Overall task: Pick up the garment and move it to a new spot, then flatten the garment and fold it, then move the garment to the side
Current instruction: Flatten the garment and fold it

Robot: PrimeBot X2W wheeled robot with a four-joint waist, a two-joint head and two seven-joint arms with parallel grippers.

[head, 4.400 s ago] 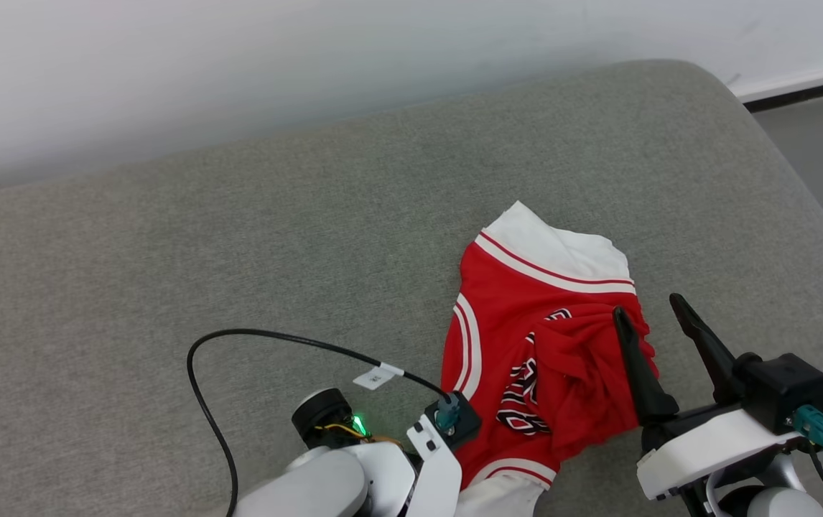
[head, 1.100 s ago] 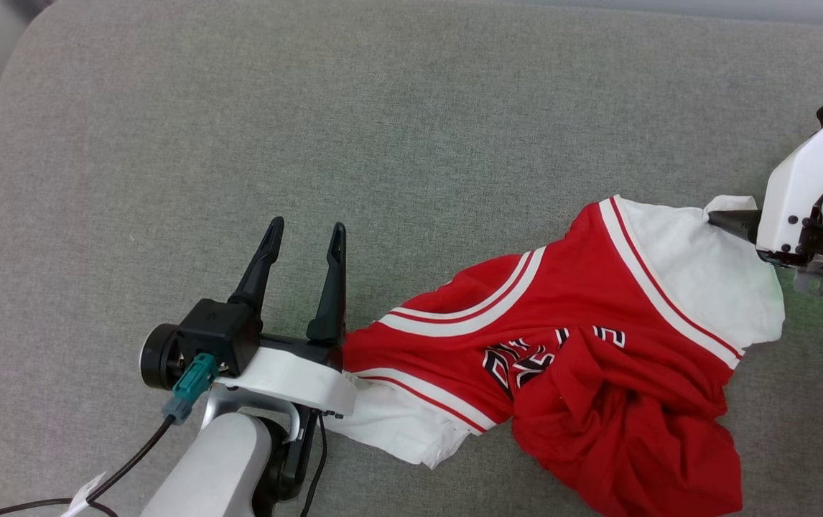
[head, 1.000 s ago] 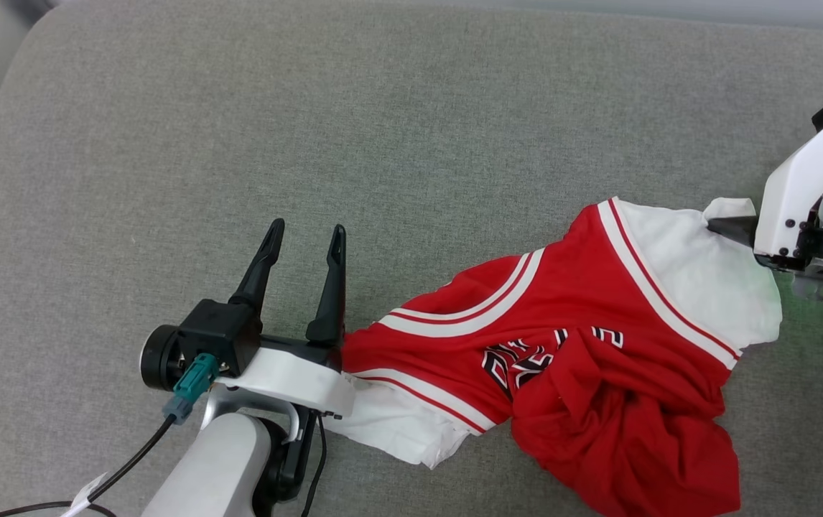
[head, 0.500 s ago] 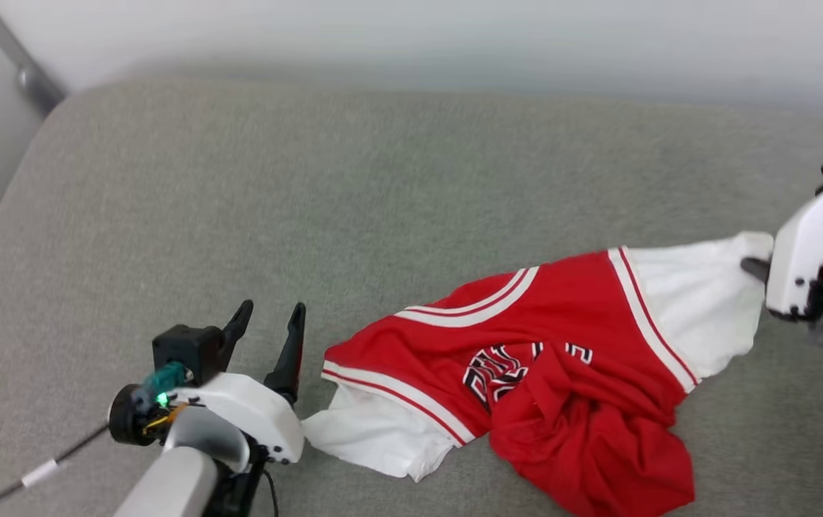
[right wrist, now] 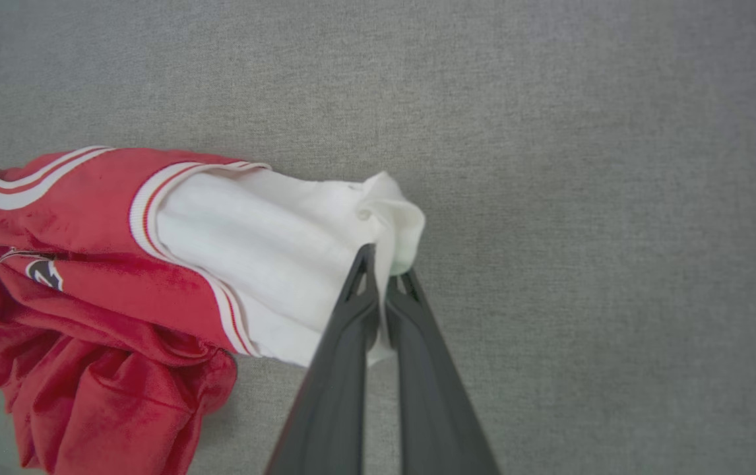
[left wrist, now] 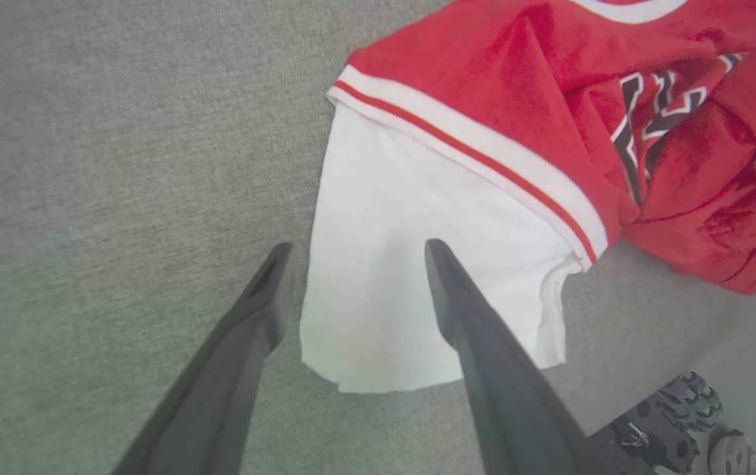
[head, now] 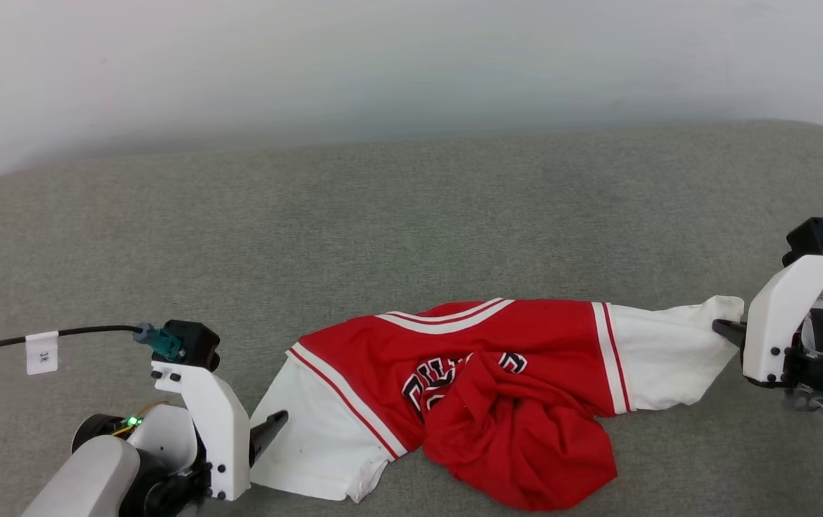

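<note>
The garment (head: 498,352), a red jersey with white sleeves and black lettering, lies stretched sideways on the grey cushion (head: 411,215), its body bunched in the middle. My right gripper (head: 726,330) is shut on the edge of the right white sleeve (right wrist: 285,244); in the right wrist view the gripper (right wrist: 378,260) pinches a fold of white cloth. My left gripper (head: 275,424) stands open at the left white sleeve (left wrist: 384,218). In the left wrist view the gripper (left wrist: 358,254) has one finger above the sleeve and the other above the bare cushion beside it.
A white wall (head: 411,64) runs behind the cushion. A black cable with a white tag (head: 42,352) trails from my left wrist. The cushion's front edge and part of my base (left wrist: 681,422) show in the left wrist view.
The head camera has shifted. My right gripper has shut on the right sleeve and drawn it outward, stretching the garment. My left gripper has swung round to the left sleeve, still open.
</note>
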